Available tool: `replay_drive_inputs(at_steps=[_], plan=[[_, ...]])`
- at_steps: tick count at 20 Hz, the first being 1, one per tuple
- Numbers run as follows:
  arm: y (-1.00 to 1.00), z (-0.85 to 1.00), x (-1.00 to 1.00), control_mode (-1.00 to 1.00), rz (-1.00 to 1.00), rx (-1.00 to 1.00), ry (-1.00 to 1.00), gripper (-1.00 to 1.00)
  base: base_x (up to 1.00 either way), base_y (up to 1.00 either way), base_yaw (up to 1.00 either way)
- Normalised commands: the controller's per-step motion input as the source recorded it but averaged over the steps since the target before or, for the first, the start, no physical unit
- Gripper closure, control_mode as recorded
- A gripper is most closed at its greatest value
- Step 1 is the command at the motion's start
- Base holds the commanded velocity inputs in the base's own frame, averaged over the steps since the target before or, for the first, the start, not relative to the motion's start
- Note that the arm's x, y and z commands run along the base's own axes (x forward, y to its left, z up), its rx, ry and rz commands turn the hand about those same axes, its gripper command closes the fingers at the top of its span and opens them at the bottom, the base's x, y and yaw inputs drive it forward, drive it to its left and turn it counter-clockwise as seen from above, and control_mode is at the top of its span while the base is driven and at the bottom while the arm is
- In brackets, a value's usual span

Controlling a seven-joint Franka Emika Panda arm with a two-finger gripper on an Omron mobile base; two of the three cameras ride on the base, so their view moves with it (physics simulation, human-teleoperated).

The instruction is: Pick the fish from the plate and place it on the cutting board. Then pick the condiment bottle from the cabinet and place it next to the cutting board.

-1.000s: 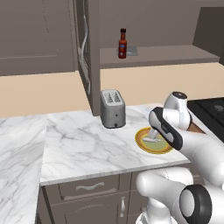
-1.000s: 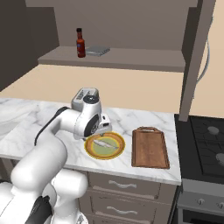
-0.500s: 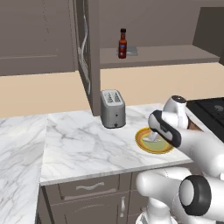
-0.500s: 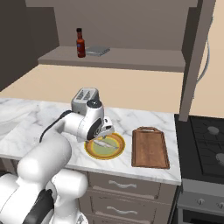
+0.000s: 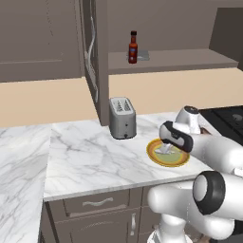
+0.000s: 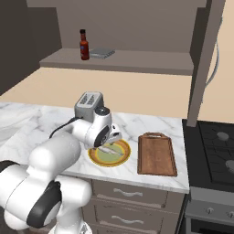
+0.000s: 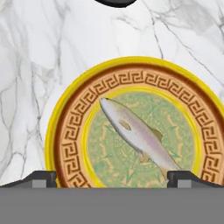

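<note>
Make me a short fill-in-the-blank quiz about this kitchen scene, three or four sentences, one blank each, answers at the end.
1. The fish lies on the ____.
2. The open gripper hangs directly above the plate, and its jaws hold ____.
3. The condiment bottle stands upright on the cabinet's ____.
4. Between the plate and the stove lies the ____, with nothing on it.

Missing words: plate; nothing; shelf; cutting board
</note>
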Motion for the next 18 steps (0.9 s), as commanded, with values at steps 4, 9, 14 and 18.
replay_drive_inputs(at_steps=[4, 9, 14, 18], plan=[[-0.05, -0.16, 0.20, -1.00, 0.01, 0.00, 0.00, -1.00, 0.00, 0.00, 0.00], [-0.02, -0.18, 0.10, -1.00, 0.02, 0.00, 0.00, -1.00, 0.00, 0.00, 0.00], [0.00, -0.22, 0.06, -1.00, 0.03, 0.00, 0.00, -1.00, 0.00, 0.00, 0.00], [0.00, -0.17, 0.14, -1.00, 0.02, 0.00, 0.00, -1.00, 0.00, 0.00, 0.00]])
